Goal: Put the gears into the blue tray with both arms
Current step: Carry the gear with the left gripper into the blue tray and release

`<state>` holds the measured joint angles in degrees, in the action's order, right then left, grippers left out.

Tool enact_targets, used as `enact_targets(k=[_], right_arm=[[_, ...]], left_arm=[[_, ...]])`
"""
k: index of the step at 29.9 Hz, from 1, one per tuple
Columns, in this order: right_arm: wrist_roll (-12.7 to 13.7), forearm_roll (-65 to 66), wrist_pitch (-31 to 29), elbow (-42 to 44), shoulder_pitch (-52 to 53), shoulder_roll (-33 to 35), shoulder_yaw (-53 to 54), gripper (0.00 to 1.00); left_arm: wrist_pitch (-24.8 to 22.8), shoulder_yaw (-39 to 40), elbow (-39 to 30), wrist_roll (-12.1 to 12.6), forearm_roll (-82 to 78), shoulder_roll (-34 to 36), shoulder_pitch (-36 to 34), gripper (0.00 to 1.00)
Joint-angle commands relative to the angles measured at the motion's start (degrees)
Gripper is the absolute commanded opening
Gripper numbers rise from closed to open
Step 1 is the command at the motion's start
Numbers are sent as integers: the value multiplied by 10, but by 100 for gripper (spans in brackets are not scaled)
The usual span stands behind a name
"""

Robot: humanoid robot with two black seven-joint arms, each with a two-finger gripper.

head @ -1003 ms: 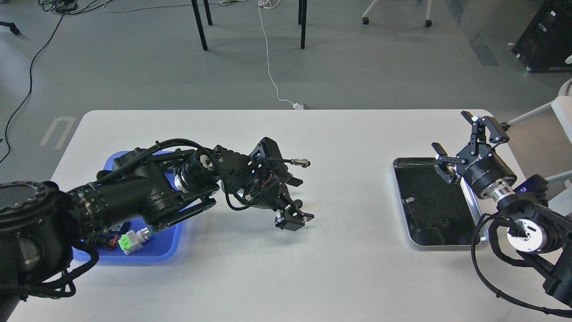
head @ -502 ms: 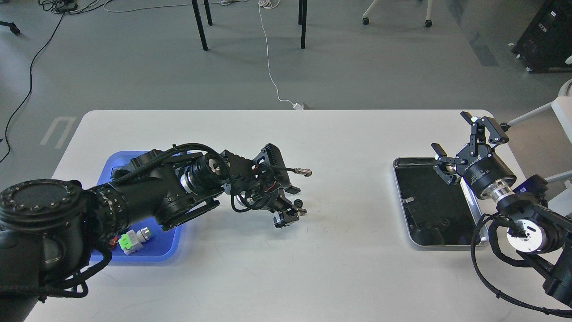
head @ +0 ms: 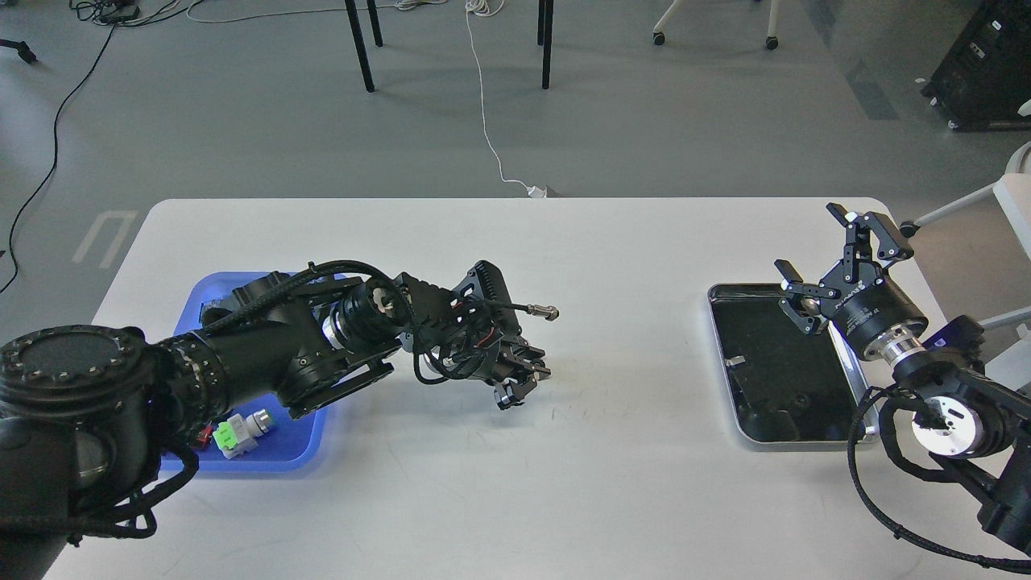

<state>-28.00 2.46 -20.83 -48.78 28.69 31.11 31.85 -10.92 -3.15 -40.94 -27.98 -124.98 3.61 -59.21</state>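
My left arm reaches across the blue tray (head: 300, 449) toward the table's middle. Its gripper (head: 522, 379) points down at the tabletop with the fingers drawn together on a tiny black gear, which is almost hidden between them. The blue tray lies at the left, largely covered by that arm. My right gripper (head: 808, 238) is open and empty, held above the far right corner of the silver-rimmed metal tray (head: 722, 379). The metal tray looks empty, with dim reflections on its dark bottom.
A green-and-white switch block (head: 235, 433) and a red-tipped part (head: 201, 437) lie in the blue tray's near end. A metal cable plug (head: 548, 312) juts from my left wrist. The white table (head: 612, 483) is bare between the trays; chair and table legs stand beyond its far edge.
My left gripper has lowered toward the table and closed its open fingers on the gear. The left arm drew in slightly. The right gripper barely shifted and stays open.
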Motion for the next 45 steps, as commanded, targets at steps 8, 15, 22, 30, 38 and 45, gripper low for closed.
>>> enact_targets(k=[8, 15, 22, 30, 38, 45], right_arm=[[0, 0, 0, 0, 7, 1, 1, 99], [0, 0, 0, -1, 8, 0, 1, 99], [0, 0, 0, -8, 8, 1, 1, 99], [0, 0, 0, -8, 8, 1, 1, 99], [0, 0, 0, -12, 7, 1, 2, 99], [0, 0, 1, -15, 7, 1, 2, 99]], left_arm=[[-2, 3, -135, 0, 0, 158, -70, 16], [-53, 1, -301, 0, 0, 381, -50, 17], [-50, 4, -317, 0, 0, 508, 6, 18], [-40, 25, -249, 0, 0, 514, 60, 20], [-22, 41, -165, 0, 11, 476, 84, 23], [-17, 42, -163, 0, 16, 463, 88, 35]])
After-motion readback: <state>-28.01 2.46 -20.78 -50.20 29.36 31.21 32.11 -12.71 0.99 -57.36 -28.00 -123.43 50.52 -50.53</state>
